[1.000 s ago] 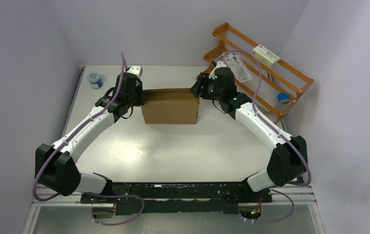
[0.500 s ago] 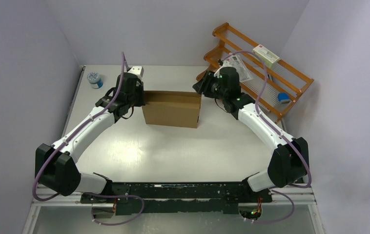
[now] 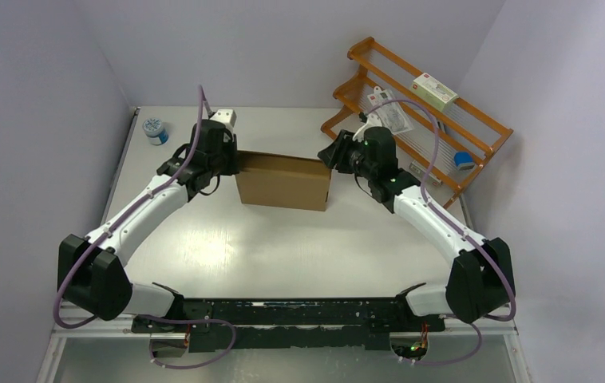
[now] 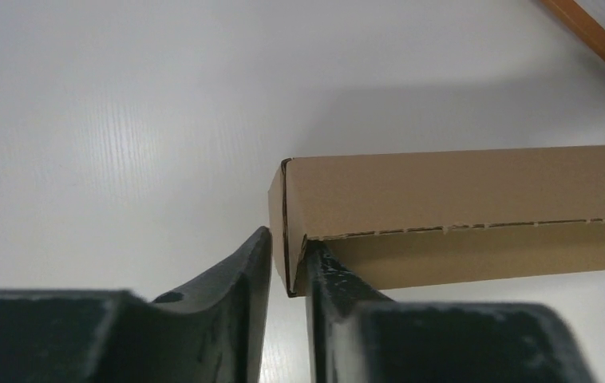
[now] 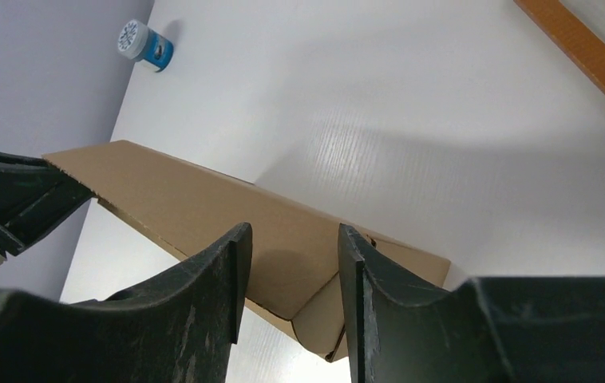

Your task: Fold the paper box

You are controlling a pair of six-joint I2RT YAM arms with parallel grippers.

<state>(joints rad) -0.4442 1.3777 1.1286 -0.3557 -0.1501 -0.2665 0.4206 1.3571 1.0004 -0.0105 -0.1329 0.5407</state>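
Since a moment ago the paper box (image 3: 283,183) has slid a little to the right and turned a bit, and my right arm has swung out to the right with it. My left arm reaches up the left side of the counter (image 3: 283,255) with its elbow bent, and its wrist is at the left end of the box. My right arm does the same on the other side, with its wrist at the far right corner.

The box sits on the far half of the counter, between the two claws. Its long side runs left to right, with the right end a bit nearer to me.

The left claw (image 4: 287,239) is open only a crack, and the thin end wall of the box is inside the crack. I cannot tell if it is squeezing. The right claw (image 5: 293,231) is spread about halfway and has the right end of the box between its fingers
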